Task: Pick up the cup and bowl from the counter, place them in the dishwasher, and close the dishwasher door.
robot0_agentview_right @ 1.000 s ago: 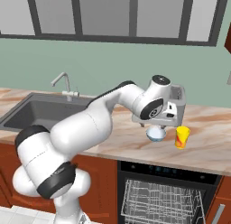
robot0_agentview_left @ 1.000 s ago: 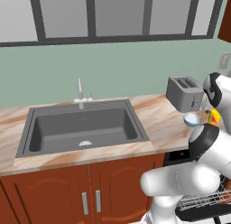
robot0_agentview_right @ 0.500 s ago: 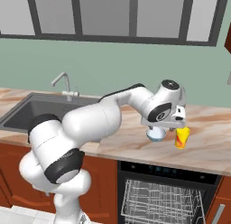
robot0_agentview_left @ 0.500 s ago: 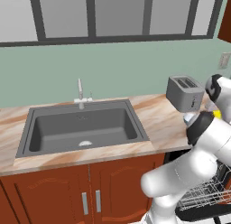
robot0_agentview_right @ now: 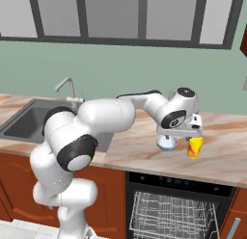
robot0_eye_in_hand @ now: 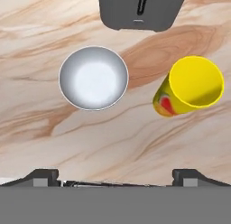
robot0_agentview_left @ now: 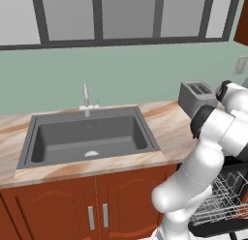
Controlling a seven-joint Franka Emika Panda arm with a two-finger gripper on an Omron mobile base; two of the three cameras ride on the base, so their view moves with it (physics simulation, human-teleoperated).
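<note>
A small white bowl (robot0_eye_in_hand: 94, 77) and a bright yellow cup (robot0_eye_in_hand: 191, 85) stand side by side on the marble counter (robot0_eye_in_hand: 113, 133), apart from each other. My gripper (robot0_eye_in_hand: 116, 178) hovers above them, open and empty, its fingertips (robot0_eye_in_hand: 43, 175) spread wide. From the right base view the gripper (robot0_agentview_right: 181, 135) hangs just over the bowl (robot0_agentview_right: 167, 143), with the cup (robot0_agentview_right: 194, 147) to its right. Below the counter the dishwasher (robot0_agentview_right: 173, 185) is open and its white wire rack (robot0_agentview_right: 171, 214) is pulled out. The dishwasher door (robot0_agentview_left: 213, 228) lies folded down under the rack.
A grey toaster (robot0_eye_in_hand: 142, 8) stands right behind the bowl and cup, also visible as the toaster (robot0_agentview_left: 196, 95). A dark sink (robot0_agentview_left: 89, 137) with a faucet (robot0_agentview_left: 86, 96) lies to the left. Red-brown cabinets (robot0_agentview_left: 97, 200) run under the counter.
The arm has swung to the right and sunk slightly, bringing the hand over the bowl and cup. The jaws stayed open. Bowl and cup have not moved.
</note>
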